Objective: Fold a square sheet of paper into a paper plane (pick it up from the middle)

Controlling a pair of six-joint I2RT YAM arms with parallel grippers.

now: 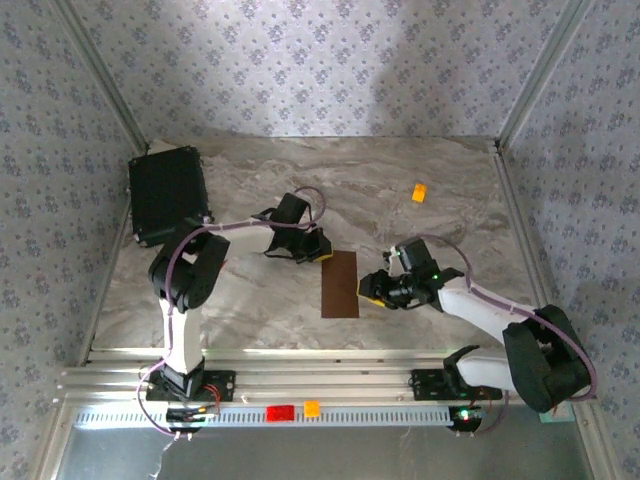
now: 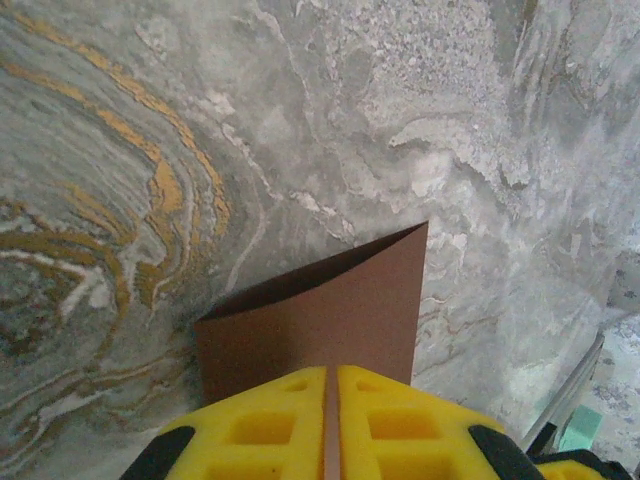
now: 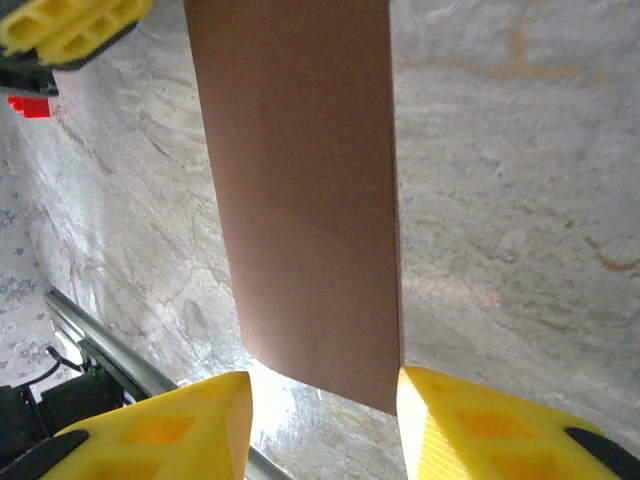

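The square sheet of paper [image 1: 340, 284] is dark brown and folded in half into a narrow rectangle, near the middle of the marble table. My left gripper [image 1: 322, 250] is shut on its far end, and in the left wrist view the paper [image 2: 330, 310] runs out from between the yellow fingers [image 2: 250, 430], its two layers gaping slightly at the far edge. My right gripper [image 3: 325, 425] stands open at the strip's near right edge. The paper [image 3: 300, 180] ends just ahead of its fingers, one corner close to the right fingertip [image 3: 450, 420]. The paper plane is out of view.
A black case [image 1: 168, 193] lies at the back left of the table [image 1: 250, 310]. A small orange block [image 1: 419, 192] sits at the back right. On the front rail [image 1: 400, 358] rest a red block [image 1: 280, 412] and an orange block [image 1: 312, 408].
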